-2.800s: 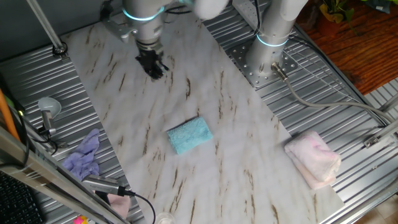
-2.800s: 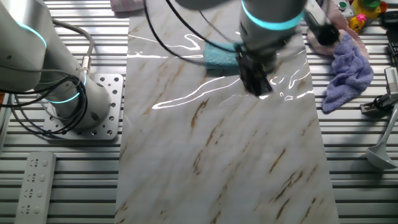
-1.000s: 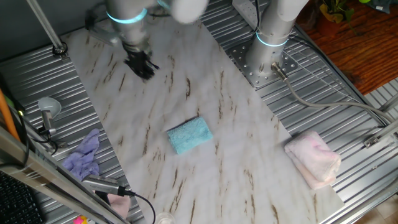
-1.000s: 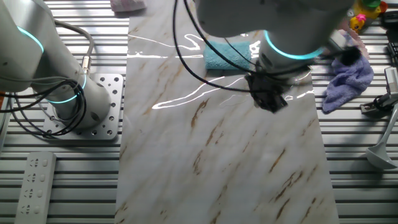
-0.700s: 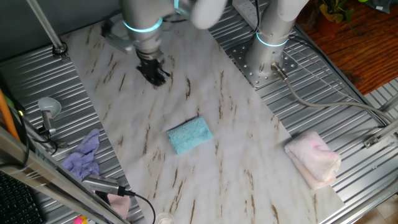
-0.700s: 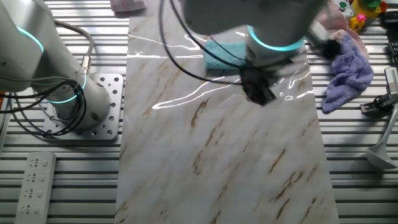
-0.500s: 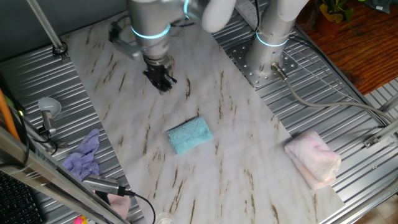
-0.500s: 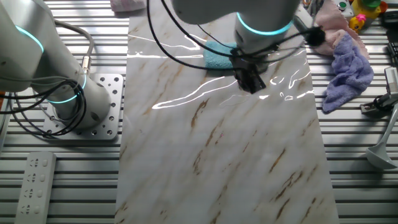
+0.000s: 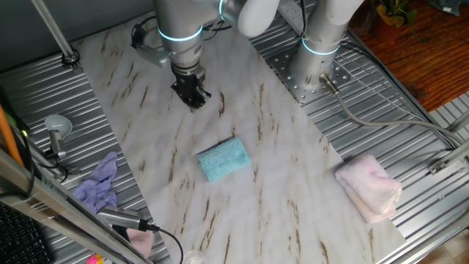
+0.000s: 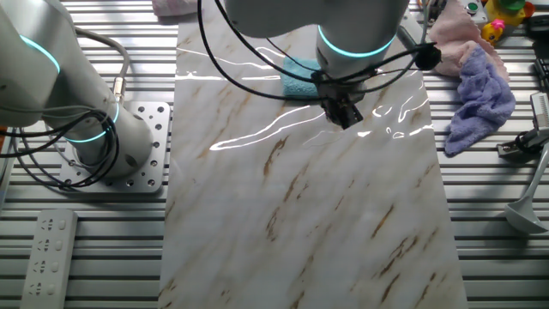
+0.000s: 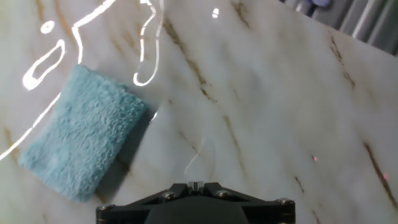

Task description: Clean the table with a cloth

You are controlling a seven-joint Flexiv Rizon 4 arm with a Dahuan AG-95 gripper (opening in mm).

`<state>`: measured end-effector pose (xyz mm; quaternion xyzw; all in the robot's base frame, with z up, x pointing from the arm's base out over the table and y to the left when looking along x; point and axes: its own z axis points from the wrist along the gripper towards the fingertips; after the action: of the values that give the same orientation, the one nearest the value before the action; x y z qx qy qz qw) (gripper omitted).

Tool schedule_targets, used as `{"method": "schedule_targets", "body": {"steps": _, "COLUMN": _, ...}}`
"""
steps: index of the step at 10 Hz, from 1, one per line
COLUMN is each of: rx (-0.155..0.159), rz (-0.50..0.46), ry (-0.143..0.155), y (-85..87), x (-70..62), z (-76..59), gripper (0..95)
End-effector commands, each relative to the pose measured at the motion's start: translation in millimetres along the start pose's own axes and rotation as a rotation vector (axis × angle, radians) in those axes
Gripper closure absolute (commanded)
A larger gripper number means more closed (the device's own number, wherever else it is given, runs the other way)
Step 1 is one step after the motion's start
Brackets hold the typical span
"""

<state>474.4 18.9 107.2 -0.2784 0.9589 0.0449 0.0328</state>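
Observation:
The turquoise terry cloth (image 9: 223,159) lies flat near the middle of the white marble table (image 9: 293,191). It also shows in the other fixed view (image 10: 298,79), partly behind the arm, and at the left of the hand view (image 11: 81,130). My gripper (image 9: 193,98) hangs over the bare slab, apart from the cloth and farther back. It shows in the other fixed view (image 10: 343,116) and at the bottom of the hand view (image 11: 196,184). Its jaws are shut together with nothing between them.
A lavender rag (image 9: 99,185) lies on the ribbed metal at the left, and a pale pink towel (image 9: 370,187) at the table's right end. The arm's base (image 9: 315,66) stands behind the slab. A power strip and a ladle lie on the ribbed surface.
My gripper moved a little rightward and down, and a little closer to the cloth. The cloth has not moved.

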Motion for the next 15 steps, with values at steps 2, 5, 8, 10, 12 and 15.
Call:
{"method": "schedule_targets", "body": {"steps": 2, "rx": 0.005, "rz": -0.083, "ry": 0.043, "y": 5.8, "x": -3.6, "z": 3.8, "gripper": 95.0}}
{"method": "schedule_targets", "body": {"steps": 5, "rx": 0.007, "rz": -0.011, "ry": 0.041, "y": 54.5, "x": -17.3, "z": 24.7, "gripper": 76.0}}
{"method": "schedule_targets", "body": {"steps": 8, "rx": 0.011, "rz": 0.009, "ry": 0.040, "y": 68.1, "x": -20.9, "z": 31.7, "gripper": 76.0}}
{"method": "schedule_targets", "body": {"steps": 10, "rx": 0.016, "rz": 0.045, "ry": 0.046, "y": 68.1, "x": -20.9, "z": 31.7, "gripper": 76.0}}
{"method": "schedule_targets", "body": {"steps": 12, "rx": 0.007, "rz": 0.084, "ry": 0.043, "y": 68.1, "x": -20.9, "z": 31.7, "gripper": 57.0}}
{"method": "schedule_targets", "body": {"steps": 15, "rx": 0.008, "rz": 0.168, "ry": 0.042, "y": 68.4, "x": -21.1, "z": 32.0, "gripper": 57.0}}
